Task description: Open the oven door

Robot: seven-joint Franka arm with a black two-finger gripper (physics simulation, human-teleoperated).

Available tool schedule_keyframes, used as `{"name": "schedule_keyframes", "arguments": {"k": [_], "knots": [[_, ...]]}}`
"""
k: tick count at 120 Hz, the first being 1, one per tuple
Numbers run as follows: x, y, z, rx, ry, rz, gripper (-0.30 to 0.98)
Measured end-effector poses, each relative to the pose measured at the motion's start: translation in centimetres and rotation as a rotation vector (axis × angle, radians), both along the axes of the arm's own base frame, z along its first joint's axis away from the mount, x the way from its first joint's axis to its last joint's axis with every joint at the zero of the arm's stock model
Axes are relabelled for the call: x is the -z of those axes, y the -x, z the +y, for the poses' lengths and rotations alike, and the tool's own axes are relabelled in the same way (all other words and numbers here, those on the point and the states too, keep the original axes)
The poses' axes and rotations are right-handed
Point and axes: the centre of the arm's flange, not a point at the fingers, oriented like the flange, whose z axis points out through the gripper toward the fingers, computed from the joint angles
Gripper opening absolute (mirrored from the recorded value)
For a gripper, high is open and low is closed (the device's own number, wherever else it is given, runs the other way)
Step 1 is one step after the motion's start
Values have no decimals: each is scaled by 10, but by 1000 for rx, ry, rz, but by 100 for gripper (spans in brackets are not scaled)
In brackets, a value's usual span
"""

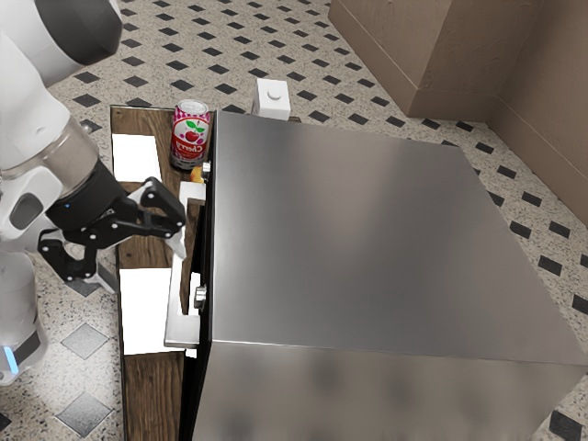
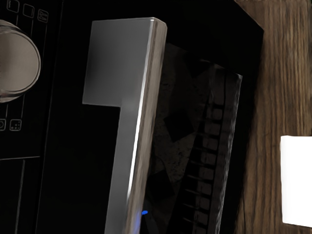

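well, hand (image 1: 143,266) spread open, beside squared metal handle (image 2: 119,63), glossy black door (image 2: 73,161) seemingly shut

See silver-grey on a boxy metal oven (image 1: 358,239) and its straight metal handle (image 2: 117,63); streaky brown grain on a long wooden table (image 1: 152,395); red, with green leaves, on a cylindrical metal can (image 1: 190,138); dark diamonds across a flat, speckled, cream tiled floor (image 1: 303,37).

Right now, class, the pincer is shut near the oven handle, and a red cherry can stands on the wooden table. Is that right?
Not quite: the pincer is open, its fingers standing well apart, as the exterior view shows. It is near the oven handle, and the red cherry can stands on the wooden table.
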Motion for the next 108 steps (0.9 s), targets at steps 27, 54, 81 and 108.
{"name": "schedule_keyframes", "arguments": {"k": [27, 54, 81, 108], "knots": [[4, -5, 0, -79, 55, 38, 69], [21, -4, 4, -131, 66, 51, 69], [25, -21, 8, -182, 83, 60, 69], [36, -21, 7, -190, 78, 58, 69]]}}
